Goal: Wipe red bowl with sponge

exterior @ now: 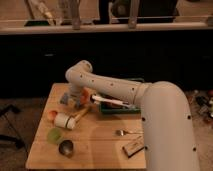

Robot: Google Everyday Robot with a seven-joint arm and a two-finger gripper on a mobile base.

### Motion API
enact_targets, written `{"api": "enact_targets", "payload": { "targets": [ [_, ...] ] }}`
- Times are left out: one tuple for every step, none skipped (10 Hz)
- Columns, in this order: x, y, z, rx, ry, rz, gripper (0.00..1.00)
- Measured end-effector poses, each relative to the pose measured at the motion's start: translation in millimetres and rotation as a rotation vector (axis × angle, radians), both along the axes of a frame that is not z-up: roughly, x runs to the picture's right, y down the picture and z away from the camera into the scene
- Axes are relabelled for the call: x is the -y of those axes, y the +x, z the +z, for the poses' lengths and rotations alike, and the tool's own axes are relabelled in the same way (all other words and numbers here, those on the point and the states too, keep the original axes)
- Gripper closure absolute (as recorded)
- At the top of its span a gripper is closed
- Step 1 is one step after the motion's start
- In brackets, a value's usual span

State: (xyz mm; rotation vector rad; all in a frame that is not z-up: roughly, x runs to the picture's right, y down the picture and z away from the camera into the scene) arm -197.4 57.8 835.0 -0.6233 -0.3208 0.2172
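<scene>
The red bowl (86, 95) is orange-red and sits on the wooden table (100, 145) near its far left, mostly covered by my arm. My gripper's blue-grey finger is just left of it near the table's left edge. My gripper (75, 102) hangs down from the white arm's wrist just left of the bowl, well above the table. The arm hides part of the bowl, but the gripper's tips show.
A dark green tray (131, 111) with a white brush stands right of the bowl. An orange ball (52, 115), a white cylinder (65, 120), a light-green cup (54, 135) and a metal cup (66, 148) stand at front left. A spoon (125, 132) and a brown block (134, 148) lie at front right.
</scene>
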Motion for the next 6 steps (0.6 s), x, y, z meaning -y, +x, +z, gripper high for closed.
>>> {"api": "enact_targets", "payload": {
  "targets": [
    [7.3,-8.5,5.3,0.029,0.017,0.003,1.00],
    [12.9,-12.5,10.7,0.050,0.029,0.006,1.00],
    [18.8,-14.2,17.1,0.071,0.043,0.013,1.00],
    [20.5,-16.5,21.4,0.095,0.054,0.018,1.00],
    [21.8,-17.2,25.4,0.116,0.061,0.026,1.00],
    [23.1,-18.2,30.8,0.143,0.071,0.037,1.00]
  ]
}}
